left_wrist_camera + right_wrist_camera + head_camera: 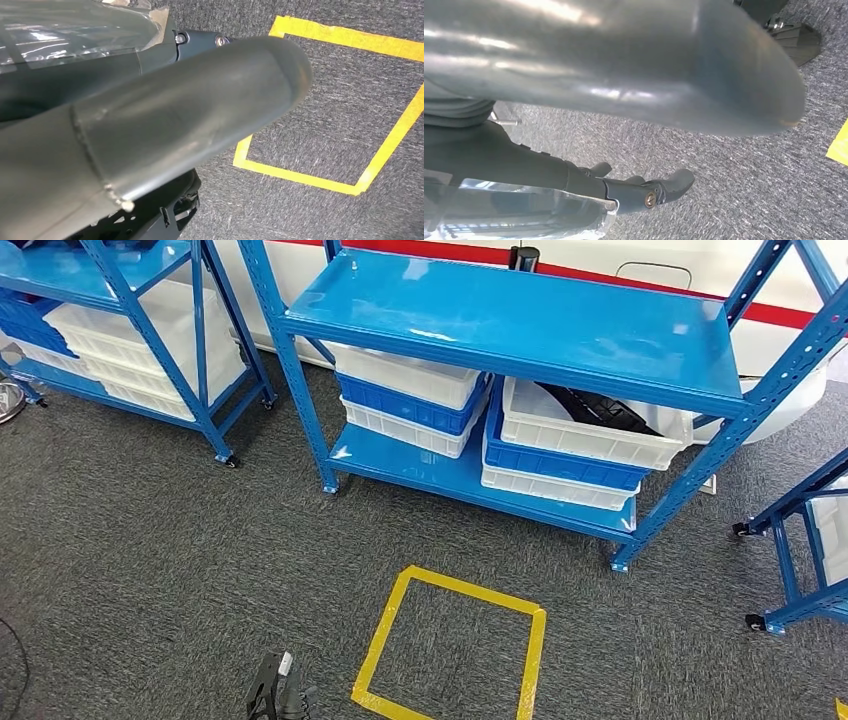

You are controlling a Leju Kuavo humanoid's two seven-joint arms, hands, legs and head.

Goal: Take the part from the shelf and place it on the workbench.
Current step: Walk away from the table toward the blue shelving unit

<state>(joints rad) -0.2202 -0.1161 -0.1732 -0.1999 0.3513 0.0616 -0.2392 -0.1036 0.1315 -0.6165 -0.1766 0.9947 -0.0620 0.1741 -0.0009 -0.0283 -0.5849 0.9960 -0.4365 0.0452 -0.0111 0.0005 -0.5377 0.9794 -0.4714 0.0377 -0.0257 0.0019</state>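
Head view: the dark part (600, 410) lies in the top white bin (590, 430) on the blue shelf's (520, 325) lower level, beyond a yellow tape square (452, 650) on grey carpet (150, 540). Left wrist view: the left hand (165, 115) hangs empty, fingers straight. Right wrist view: the right hand (624, 100) hangs empty, fingers apart.

Grey carpet (150, 560) covers the floor. A square of yellow tape (452, 650) is stuck to it in front of the middle rack. Off to the left stands a second blue rack (130, 300), its lower level stacked with white crates (140, 350) and a few blue ones. At the right edge the wheeled legs of a third rack (795, 540) come into sight. Behind everything runs a white wall with a red stripe (600, 280). A small scrap of yellow tape (842, 708) sits in the floor's bottom right corner.
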